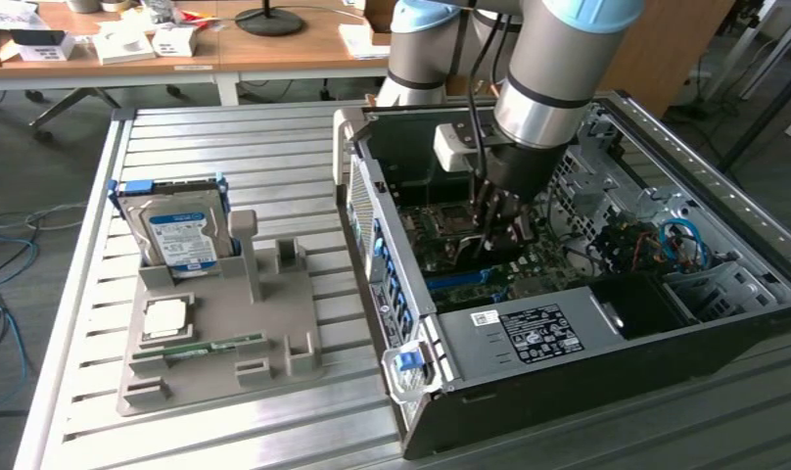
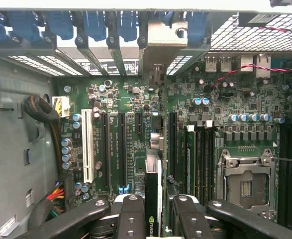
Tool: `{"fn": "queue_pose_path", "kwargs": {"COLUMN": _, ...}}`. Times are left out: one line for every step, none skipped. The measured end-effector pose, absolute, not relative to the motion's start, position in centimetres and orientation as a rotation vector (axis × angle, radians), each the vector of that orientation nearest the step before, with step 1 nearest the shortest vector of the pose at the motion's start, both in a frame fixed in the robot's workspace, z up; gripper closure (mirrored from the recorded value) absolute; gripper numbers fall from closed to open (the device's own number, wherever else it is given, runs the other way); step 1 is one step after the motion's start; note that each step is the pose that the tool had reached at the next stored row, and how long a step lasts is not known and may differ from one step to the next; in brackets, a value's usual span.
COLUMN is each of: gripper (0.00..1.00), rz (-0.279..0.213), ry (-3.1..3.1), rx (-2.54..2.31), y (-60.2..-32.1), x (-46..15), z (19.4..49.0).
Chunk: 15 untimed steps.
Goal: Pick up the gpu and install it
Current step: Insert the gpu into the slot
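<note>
Gpu point(image 2: 152, 199) sits on its thin edge inside the case point(image 1: 527, 392), low over the board point(image 2: 126, 99). The claw point(image 2: 153, 216) is pinched on it, one finger on each flat side. Its pale metal end point(image 2: 160, 40) is up against the back wall of the case, among the blue clips point(image 2: 93, 25). In the exterior view the claw point(image 1: 500, 220) hangs deep in the open case, well apart from the hard drive point(image 1: 173, 235) on the grey tray point(image 1: 291, 323).

What could go wrong, I think:
- The card may not line up with its slot. A hard push could then bend the card or the board.
- The metal end could catch on the back wall and tip the card.
- The memory sticks point(image 2: 200, 159) stand just beside the card. A small slide sideways could knock them.
- The grip is on a thin, smooth card, so it could slip or twist.

What is hard to see:
- The card hides the slot under it. I cannot tell if its lower edge is in the slot, touching it, or just above it.
- In the exterior view the arm and claw cover most of the card.
- In the wrist view the claw is cut off at the edge.
</note>
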State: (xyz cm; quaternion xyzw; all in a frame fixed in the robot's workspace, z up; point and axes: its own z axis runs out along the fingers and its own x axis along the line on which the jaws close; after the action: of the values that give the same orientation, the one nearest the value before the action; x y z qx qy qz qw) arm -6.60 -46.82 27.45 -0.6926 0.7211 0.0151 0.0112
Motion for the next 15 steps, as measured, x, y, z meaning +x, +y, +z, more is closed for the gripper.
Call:
{"fn": "queue_pose_path", "kwargs": {"gripper": 0.74, "rz": 0.047, "ry": 2.249, "rx": -2.16, "y": -46.82, "x": -6.61, "z": 27.44}}
{"fn": "queue_pose_path", "kwargs": {"gripper": 0.74, "rz": 0.047, "ry": 2.249, "rx": -2.16, "y": -46.82, "x": -6.61, "z": 27.44}}
{"fn": "queue_pose_path", "kwargs": {"gripper": 0.74, "rz": 0.047, "ry": 2.249, "rx": -2.16, "y": -46.82, "x": -6.61, "z": 27.44}}
{"fn": "queue_pose_path", "kwargs": {"gripper": 0.74, "rz": 0.047, "ry": 2.249, "rx": -2.16, "y": -46.82, "x": -6.61, "z": 27.43}}
{"fn": "queue_pose_path", "kwargs": {"gripper": 0.74, "rz": 0.047, "ry": 2.249, "rx": -2.16, "y": -46.82, "x": -6.61, "z": 27.41}}
{"fn": "queue_pose_path", "kwargs": {"gripper": 0.74, "rz": 0.048, "ry": 2.249, "rx": -2.16, "y": -46.82, "x": -6.61, "z": 27.35}}
{"fn": "queue_pose_path", "kwargs": {"gripper": 0.74, "rz": 0.047, "ry": 2.249, "rx": -2.16, "y": -46.82, "x": -6.62, "z": 27.33}}
{"fn": "queue_pose_path", "kwargs": {"gripper": 0.74, "rz": 0.047, "ry": 2.249, "rx": -2.16, "y": -46.82, "x": -6.62, "z": 27.32}}
{"fn": "queue_pose_path", "kwargs": {"gripper": 0.74, "rz": 0.047, "ry": 2.249, "rx": -2.161, "y": -46.82, "x": -6.62, "z": 27.31}}
{"fn": "queue_pose_path", "kwargs": {"gripper": 0.74, "rz": 0.047, "ry": 2.249, "rx": -2.161, "y": -46.82, "x": -6.62, "z": 27.31}}
{"fn": "queue_pose_path", "kwargs": {"gripper": 0.74, "rz": 0.047, "ry": 2.249, "rx": -2.161, "y": -46.82, "x": -6.62, "z": 27.3}}
{"fn": "queue_pose_path", "kwargs": {"gripper": 0.74, "rz": 0.047, "ry": 2.249, "rx": -2.16, "y": -46.82, "x": -6.62, "z": 27.3}}
{"fn": "queue_pose_path", "kwargs": {"gripper": 0.74, "rz": 0.047, "ry": 2.249, "rx": -2.16, "y": -46.82, "x": -6.62, "z": 27.3}}
{"fn": "queue_pose_path", "kwargs": {"gripper": 0.74, "rz": 0.047, "ry": 2.249, "rx": -2.16, "y": -46.82, "x": -6.62, "z": 27.25}}
{"fn": "queue_pose_path", "kwargs": {"gripper": 0.74, "rz": 0.048, "ry": 2.249, "rx": -2.16, "y": -46.81, "x": -6.61, "z": 27.17}}
